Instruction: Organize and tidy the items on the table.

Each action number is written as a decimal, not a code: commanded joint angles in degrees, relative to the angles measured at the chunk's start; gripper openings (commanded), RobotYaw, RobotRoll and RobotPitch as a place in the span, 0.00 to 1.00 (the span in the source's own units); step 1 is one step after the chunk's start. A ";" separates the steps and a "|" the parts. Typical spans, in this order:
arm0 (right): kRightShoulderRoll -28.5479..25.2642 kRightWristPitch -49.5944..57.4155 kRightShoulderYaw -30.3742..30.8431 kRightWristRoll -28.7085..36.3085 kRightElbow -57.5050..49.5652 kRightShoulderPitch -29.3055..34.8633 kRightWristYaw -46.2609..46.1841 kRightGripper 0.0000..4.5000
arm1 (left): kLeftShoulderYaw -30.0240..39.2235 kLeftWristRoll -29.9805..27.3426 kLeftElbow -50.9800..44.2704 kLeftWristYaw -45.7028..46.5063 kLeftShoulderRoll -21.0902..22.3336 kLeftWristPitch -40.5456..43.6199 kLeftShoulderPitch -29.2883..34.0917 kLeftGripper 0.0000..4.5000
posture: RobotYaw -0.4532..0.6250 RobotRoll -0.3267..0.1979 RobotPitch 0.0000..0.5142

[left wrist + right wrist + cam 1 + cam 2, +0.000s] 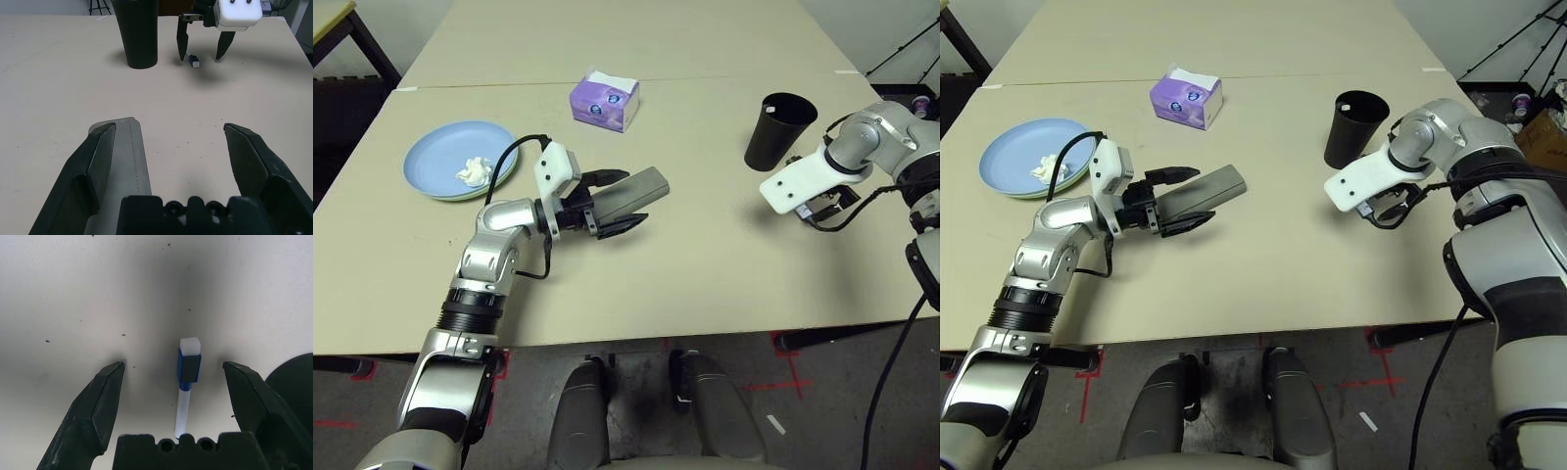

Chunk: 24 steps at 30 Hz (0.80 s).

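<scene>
A white pen point(185, 396) with a blue-banded cap lies between the right tool's point(173, 377) wide-apart fingers.

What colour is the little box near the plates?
The small cardboard tissue box is purple with a white top, clearest in the left eye view.

Open table middle, crowded edges

Bare pale beige table point(705, 255) is lying open between the arms; the tall black plastic cup point(779, 129) is standing just beside the right pincer point(201, 44), crowding it.
</scene>
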 commanded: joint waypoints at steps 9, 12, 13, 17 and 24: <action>0.82 -0.38 1.47 -1.76 1.72 -0.06 -0.40 0.77 | -0.05 -0.46 -1.51 0.01 0.41 0.07 1.24 1.00 | 0.39 0.62 0.35; 1.11 -0.29 1.60 -1.80 1.84 -0.04 -0.33 0.52 | -0.04 -0.46 -1.61 0.04 0.43 0.07 1.40 1.00 | 0.39 0.62 0.36; 1.18 -0.26 1.63 -1.82 1.89 -0.05 -0.28 0.43 | -0.03 -0.46 -1.62 0.04 0.44 0.07 1.44 1.00 | 0.39 0.62 0.36; 1.43 -0.34 1.63 -1.73 1.99 -0.11 -0.19 0.12 | -0.03 -0.44 -1.80 0.06 0.53 0.13 1.64 1.00 | 0.39 0.62 0.36; 1.41 -0.65 1.44 -1.50 2.00 -0.64 0.12 0.09 | -0.04 -0.43 -2.05 0.08 0.59 0.17 1.79 1.00 | 0.39 0.62 0.35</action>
